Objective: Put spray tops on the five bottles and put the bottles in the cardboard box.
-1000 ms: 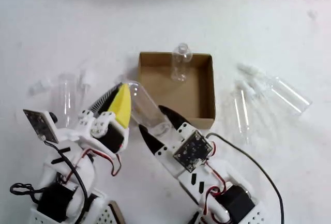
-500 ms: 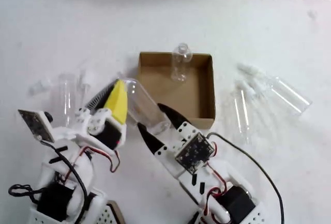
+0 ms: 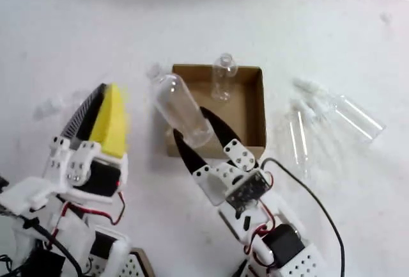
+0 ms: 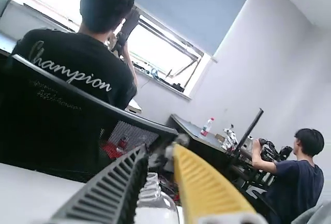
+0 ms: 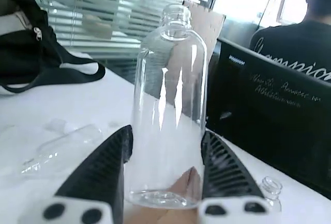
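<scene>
White tabletop, early days — one bottle boxed, one in the claw.
On the table (image 3: 204, 27) the cardboard box (image 3: 246, 117) has a first bottle (image 3: 223, 77) standing in it, seemingly uncapped. The right gripper (image 3: 190, 121) is clamped on a second bottle (image 3: 179, 107), tilted over the box's left edge. A third bottle (image 3: 299, 137) and a fourth bottle (image 3: 356, 118) lie off to the box's right, so capping looks mostly undone. The right wrist view shows the second bottle (image 5: 168, 79) bare-necked in the right gripper (image 5: 166, 133) — the high view leaves that unclear. The left gripper (image 3: 108, 88) is parted.
</scene>
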Motion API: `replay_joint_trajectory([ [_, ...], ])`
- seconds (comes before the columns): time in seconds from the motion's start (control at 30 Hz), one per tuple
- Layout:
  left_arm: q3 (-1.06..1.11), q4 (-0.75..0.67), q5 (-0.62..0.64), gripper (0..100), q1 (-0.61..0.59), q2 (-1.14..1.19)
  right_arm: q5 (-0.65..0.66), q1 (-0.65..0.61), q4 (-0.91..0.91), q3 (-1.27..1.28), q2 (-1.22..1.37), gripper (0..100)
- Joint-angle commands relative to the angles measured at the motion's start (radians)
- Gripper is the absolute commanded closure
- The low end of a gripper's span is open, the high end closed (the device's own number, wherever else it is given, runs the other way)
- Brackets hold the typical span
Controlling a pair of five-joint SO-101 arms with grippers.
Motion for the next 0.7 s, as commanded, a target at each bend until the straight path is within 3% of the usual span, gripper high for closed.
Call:
replay_joint_trajectory([
  [0.0,-0.041,0.068,-0.008,80,0.127,0.018,0.011,0.010,-0.076,-0.018,-0.010,98.3],
  [0.13,-0.025,0.071,0.002,82,0.197,0.019,0.011,0.010,-0.081,-0.014,-0.010,98.3],
  [0.37,0.089,-0.084,0.023,82,0.105,0.073,0.009,0.010,-0.077,-0.012,-0.010,98.3],
  [0.67,0.035,-0.147,0.023,82,0.104,0.308,0.009,0.008,-0.053,-0.011,-0.010,98.3],
])
